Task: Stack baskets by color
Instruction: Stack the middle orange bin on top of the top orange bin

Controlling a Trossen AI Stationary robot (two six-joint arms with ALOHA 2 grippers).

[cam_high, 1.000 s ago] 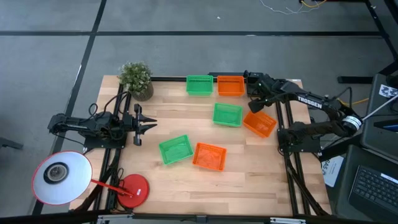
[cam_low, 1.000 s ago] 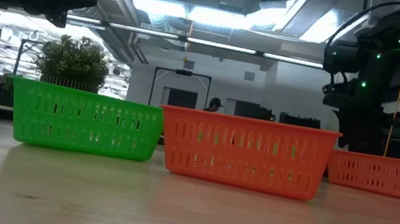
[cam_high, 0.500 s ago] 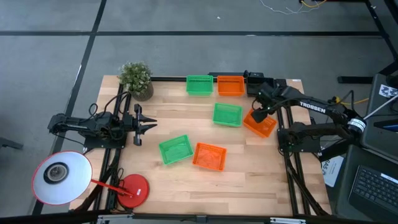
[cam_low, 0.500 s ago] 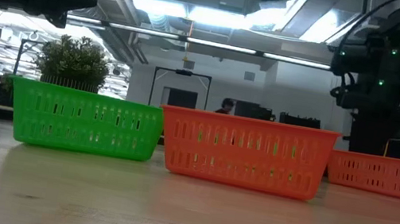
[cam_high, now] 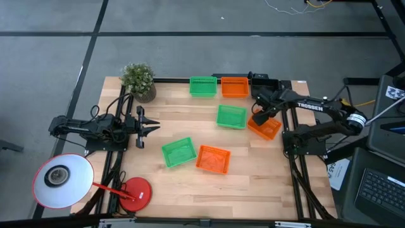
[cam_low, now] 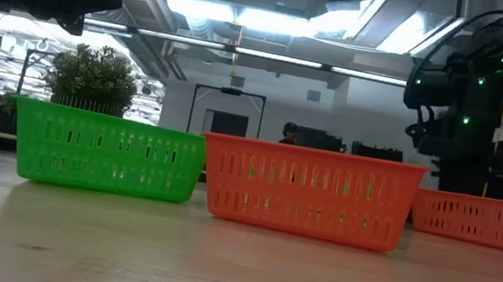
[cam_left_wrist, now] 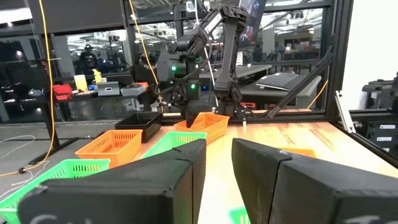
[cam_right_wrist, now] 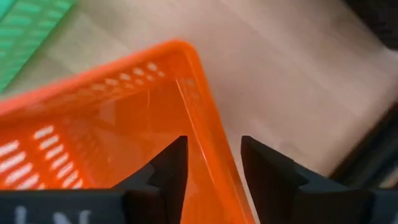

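Observation:
Three green baskets (cam_high: 231,116) (cam_high: 202,86) (cam_high: 178,152) and three orange baskets (cam_high: 235,87) (cam_high: 212,159) (cam_high: 266,126) rest flat on the wooden table. A black basket (cam_left_wrist: 140,120) stands at the far right corner. My right gripper (cam_right_wrist: 213,146) points down, open, over the right orange basket (cam_right_wrist: 93,143). One finger (cam_right_wrist: 168,165) is inside the basket's end wall (cam_right_wrist: 202,106) and the other (cam_right_wrist: 267,168) outside, without plain touch. My left gripper (cam_left_wrist: 217,162) waits open at the table's left side (cam_high: 149,126).
A potted plant (cam_high: 139,80) stands at the far left corner. A white lamp on a red base (cam_high: 134,193) sits off the near left corner. Bare wood lies along the near edge (cam_high: 240,187). A person shows far off in the room (cam_low: 288,132).
My right gripper has come from the table's far right corner toward the near edge and down, ending over the far end of the right orange basket. The baskets have stayed where they were.

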